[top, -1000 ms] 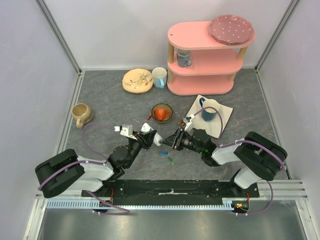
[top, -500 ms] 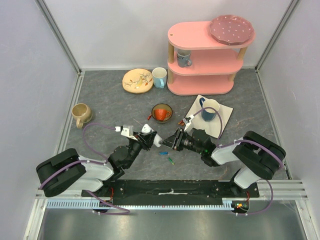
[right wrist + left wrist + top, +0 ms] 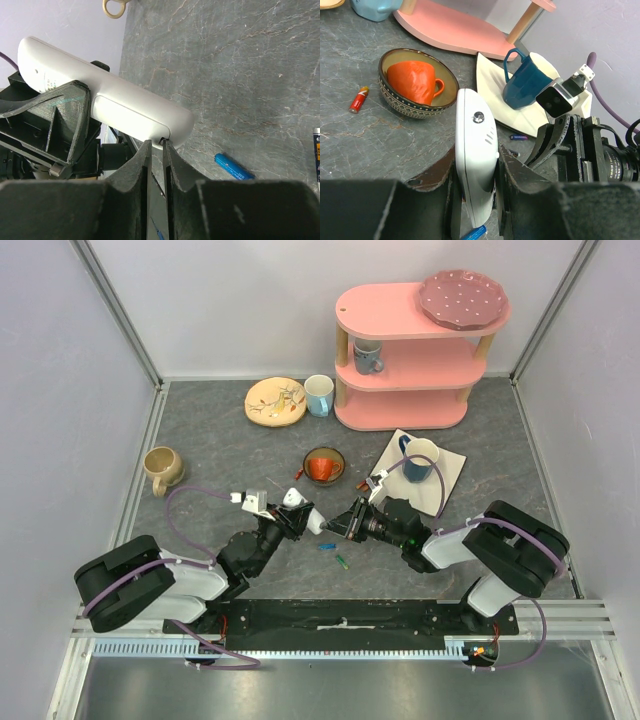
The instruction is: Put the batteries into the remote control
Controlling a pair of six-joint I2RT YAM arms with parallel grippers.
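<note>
Remote control [image 3: 472, 130] sits clamped in left gripper [image 3: 476, 166]; right gripper [image 3: 156, 146], nearly closed, perhaps nips its edge, a contact only the right wrist view shows.

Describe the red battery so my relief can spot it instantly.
Find the pink shelf; in front of it sits a patterned bowl holding an orange cup. The red battery lies just left of that bowl; the blue battery lies well away from it.

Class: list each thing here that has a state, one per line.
remote control: held off the table, cover shut
left gripper: shut on remote control
right gripper: nearly closed at cover's edge, grip unclear
blue battery: loose on table
orange cup: tilted in bowl
blue mug: upright
</note>
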